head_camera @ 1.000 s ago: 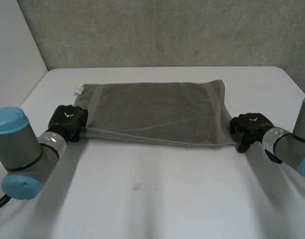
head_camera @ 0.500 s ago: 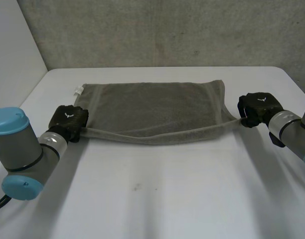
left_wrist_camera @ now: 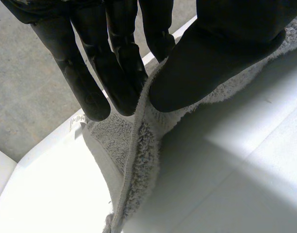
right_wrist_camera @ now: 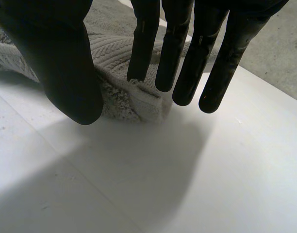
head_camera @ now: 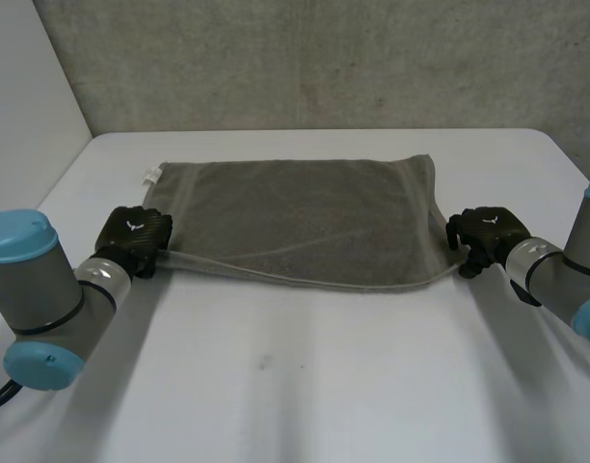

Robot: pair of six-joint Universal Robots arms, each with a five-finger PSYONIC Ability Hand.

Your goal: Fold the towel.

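A grey towel [head_camera: 295, 217] lies spread on the white table [head_camera: 295, 386], with its near edge slightly raised between the two hands. My left hand [head_camera: 133, 236] is at the near left corner. In the left wrist view its thumb [left_wrist_camera: 216, 58] and fingers pinch the towel's edge [left_wrist_camera: 139, 160]. My right hand [head_camera: 483, 236] is at the near right corner. In the right wrist view its fingers [right_wrist_camera: 182, 63] are straight and stand apart from the thumb [right_wrist_camera: 66, 63]. The towel's corner [right_wrist_camera: 124, 92] rests on the table under them, unpinched.
A small white label [head_camera: 151, 177] sticks out at the towel's far left corner. A grey wall [head_camera: 324, 58] runs behind the table and a white wall [head_camera: 25, 106] stands at the left. Bare tabletop stretches in front of the towel.
Half a second ago the right hand held the near right corner lifted and further back. It has now come forward and lower with its fingers spread. The left hand has not moved.
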